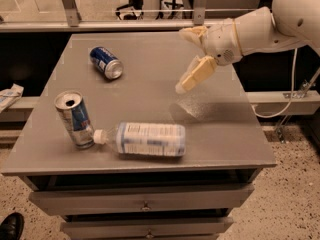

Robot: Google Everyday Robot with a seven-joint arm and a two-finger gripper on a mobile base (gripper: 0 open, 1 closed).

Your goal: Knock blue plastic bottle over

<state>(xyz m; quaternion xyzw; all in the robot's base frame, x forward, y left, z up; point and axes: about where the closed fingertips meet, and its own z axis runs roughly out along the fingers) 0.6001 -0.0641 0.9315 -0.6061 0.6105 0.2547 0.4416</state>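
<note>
Bottle (150,139) lies flat on table (150,59), cap touching can (75,119), so job looks done; gripper (182,60) hangs above, fingers (197,74) spread, empty.

Prob. office/lab: drawer cabinet (145,204), office-chair bases (131,10) in bkgd; gripper (181,60) above cabinet top.

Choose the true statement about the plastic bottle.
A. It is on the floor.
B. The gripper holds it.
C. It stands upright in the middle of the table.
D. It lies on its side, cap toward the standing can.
D: the blue plastic bottle lies flat near the table's front edge, cap by the standing can; the gripper hangs open above the table, apart from it.
</note>
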